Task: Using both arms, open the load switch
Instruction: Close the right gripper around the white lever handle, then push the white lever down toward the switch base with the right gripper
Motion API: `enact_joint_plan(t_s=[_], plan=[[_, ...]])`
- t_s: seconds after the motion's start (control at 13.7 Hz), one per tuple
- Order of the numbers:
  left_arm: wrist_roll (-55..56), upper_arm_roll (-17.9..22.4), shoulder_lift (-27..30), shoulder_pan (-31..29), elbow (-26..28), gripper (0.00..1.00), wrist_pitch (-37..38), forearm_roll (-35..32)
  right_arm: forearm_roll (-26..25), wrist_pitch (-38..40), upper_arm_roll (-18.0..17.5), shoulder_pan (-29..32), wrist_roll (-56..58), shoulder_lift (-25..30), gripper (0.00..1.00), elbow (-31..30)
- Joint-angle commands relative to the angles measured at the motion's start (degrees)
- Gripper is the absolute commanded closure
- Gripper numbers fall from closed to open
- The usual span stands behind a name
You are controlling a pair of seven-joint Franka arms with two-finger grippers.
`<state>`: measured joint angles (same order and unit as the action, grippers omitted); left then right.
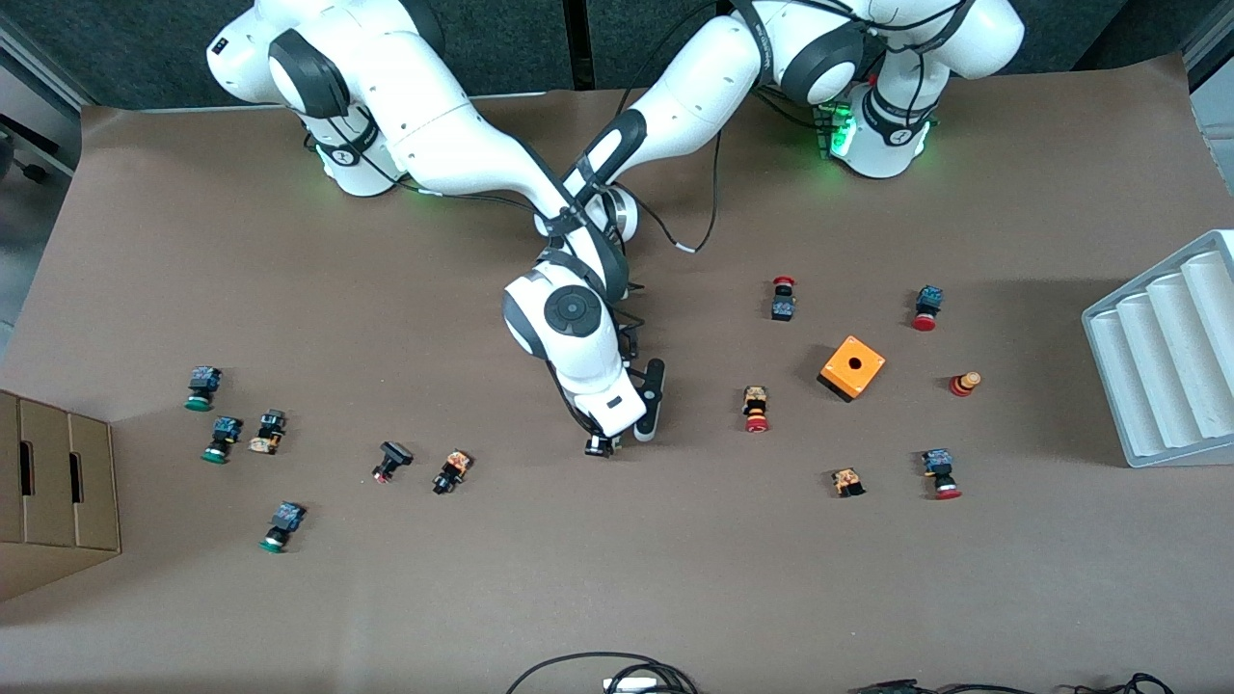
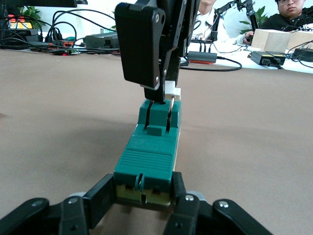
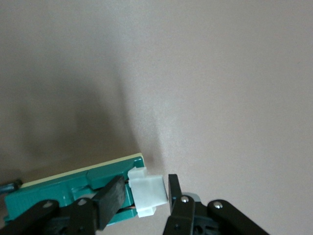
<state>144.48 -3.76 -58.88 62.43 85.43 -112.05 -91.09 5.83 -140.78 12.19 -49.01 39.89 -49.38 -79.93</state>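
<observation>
- Your two arms meet over the middle of the table [image 1: 617, 578], because the job needs one hand to hold and one hand to pull
- The load switch [image 2: 149, 159] is held up off the brown table surface under the wrists; in the front view the arms hide it almost fully, so you must trust the wrist views
- Your left gripper [image 2: 143, 196] is closed on one end of the green body, one finger on each side face. I think this grip is there to anchor the block, so it does not slide when the other end is pulled
- Your right gripper [image 3: 144, 196] comes down from above at the opposite end. Its fingers [image 3: 111, 198] stand on both sides of the small white tab [image 3: 146, 195], about half open and not yet tight on the tab
- In the left wrist view you see the same right gripper [image 2: 159, 105] standing upright over the tab end, which suits a pull away from the anchored body
- The white tab looks still seated against the green body, so I judge that the opening is not done yet
- The orange box [image 1: 852, 367] and the scattered push buttons [image 1: 756, 409] lie well apart toward both ends and do not disturb you
- One risk: the tab is small, and the fingers may slip off it
</observation>
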Motion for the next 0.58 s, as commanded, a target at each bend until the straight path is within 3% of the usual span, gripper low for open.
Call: enact_joint_plan(t_s=[0.0,0.51], plan=[[0.46,0.59,-1.15,0.24,-1.14,0.6,-0.63,-0.84,-1.0,1.29,-0.24,-0.03,0.01,1.74,0.54,-2.25],[0.46,0.59,-1.15,0.24,-1.14,0.6,-0.63,-0.84,-1.0,2.0,-0.5,-0.21,-0.08,2.71,0.54,-3.39]])
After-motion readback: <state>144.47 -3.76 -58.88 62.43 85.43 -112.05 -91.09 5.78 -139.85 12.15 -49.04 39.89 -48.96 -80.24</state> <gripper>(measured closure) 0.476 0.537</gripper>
